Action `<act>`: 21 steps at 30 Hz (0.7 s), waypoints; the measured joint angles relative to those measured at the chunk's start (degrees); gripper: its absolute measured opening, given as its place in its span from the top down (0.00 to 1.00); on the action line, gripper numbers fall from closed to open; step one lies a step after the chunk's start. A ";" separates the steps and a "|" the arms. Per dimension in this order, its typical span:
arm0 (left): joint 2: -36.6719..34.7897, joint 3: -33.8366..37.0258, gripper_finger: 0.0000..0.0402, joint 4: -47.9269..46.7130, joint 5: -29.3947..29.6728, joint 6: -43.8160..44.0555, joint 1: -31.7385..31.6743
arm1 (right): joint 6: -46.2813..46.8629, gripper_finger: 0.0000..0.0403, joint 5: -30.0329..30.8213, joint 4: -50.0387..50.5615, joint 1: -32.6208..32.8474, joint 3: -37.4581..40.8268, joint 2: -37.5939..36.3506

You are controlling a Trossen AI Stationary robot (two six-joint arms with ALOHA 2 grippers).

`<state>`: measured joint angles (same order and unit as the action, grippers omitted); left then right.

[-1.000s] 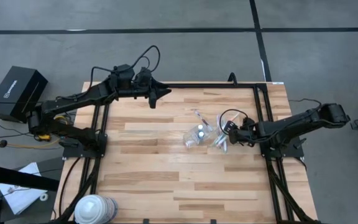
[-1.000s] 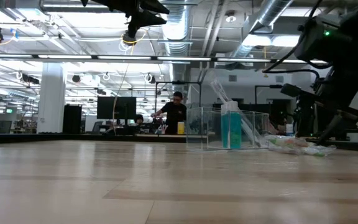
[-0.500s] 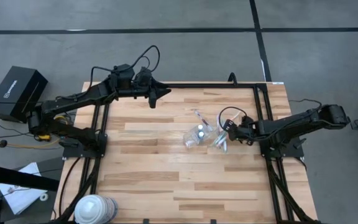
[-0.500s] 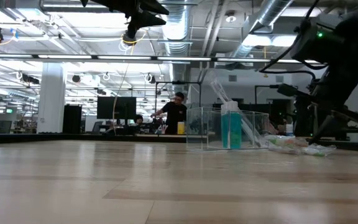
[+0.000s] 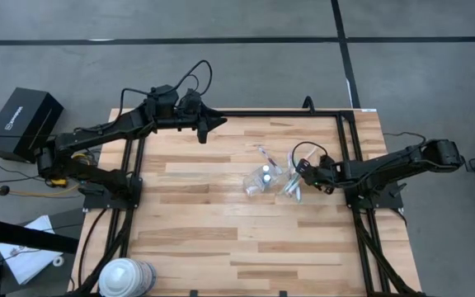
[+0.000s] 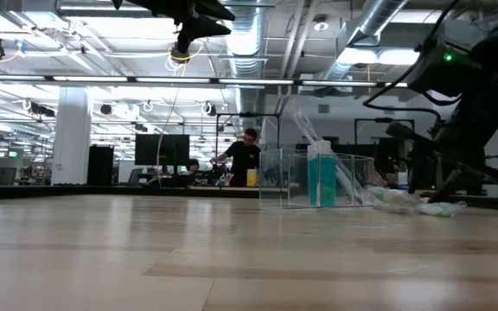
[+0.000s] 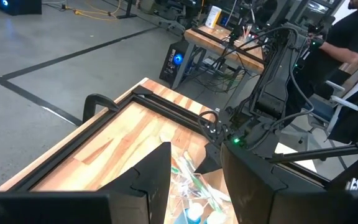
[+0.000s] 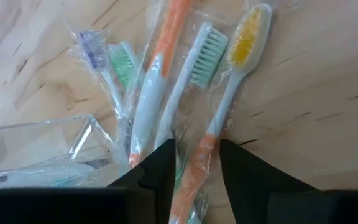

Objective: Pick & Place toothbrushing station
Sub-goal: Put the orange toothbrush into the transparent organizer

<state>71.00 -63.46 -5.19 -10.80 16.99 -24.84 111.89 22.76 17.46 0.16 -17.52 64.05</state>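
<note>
A see-through plastic cup (image 5: 261, 179) stands near the table's middle right, with two blue tubes (image 6: 321, 177) upright in it. Several wrapped pastel toothbrushes (image 5: 291, 189) lie flat on the wood just right of the cup; they also show in the right wrist view (image 8: 194, 68). My right gripper (image 5: 300, 172) is low over them, open, with a finger on either side of an orange toothbrush handle (image 8: 197, 168). My left gripper (image 5: 218, 124) hangs high over the far left of the table, open and empty. My right gripper's fingers (image 8: 160, 171) come at the wrapped toothbrushes from the table's right, slanting down, and stand along either side of the orange handle. I cannot tell whether they touch it. The toothbrushes lie flat on the table.
A loose wrapped piece (image 5: 264, 153) lies just beyond the cup. A big white-and-blue roll (image 5: 126, 276) stands at the near left corner. A black box (image 5: 25, 122) sits off the table's left. Black frame rails (image 5: 349, 148) run along the table's edges. A person (image 6: 245, 155) stands far behind.
My right gripper has gone down and a little toward the table's left, closer onto the toothbrushes. The cup and the toothbrushes have stayed where they were.
</note>
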 joint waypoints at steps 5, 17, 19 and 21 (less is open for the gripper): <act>0.00 0.00 0.66 0.00 0.00 0.00 0.00 | -0.73 0.86 -0.26 0.36 0.02 0.00 0.00; 0.00 0.00 0.66 0.00 -0.01 -0.04 0.00 | -1.41 0.99 -0.30 -0.08 1.54 -0.77 0.02; 0.00 0.00 0.66 0.00 -0.01 -0.07 0.00 | -1.41 1.00 -0.32 -0.04 2.43 -1.61 0.02; 0.00 0.00 0.66 0.00 -0.01 -0.09 0.00 | -1.46 1.00 -0.28 0.40 3.33 -2.67 0.02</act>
<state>71.00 -63.46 -5.19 -10.81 16.91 -24.84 110.43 22.48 17.86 3.49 -20.19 64.07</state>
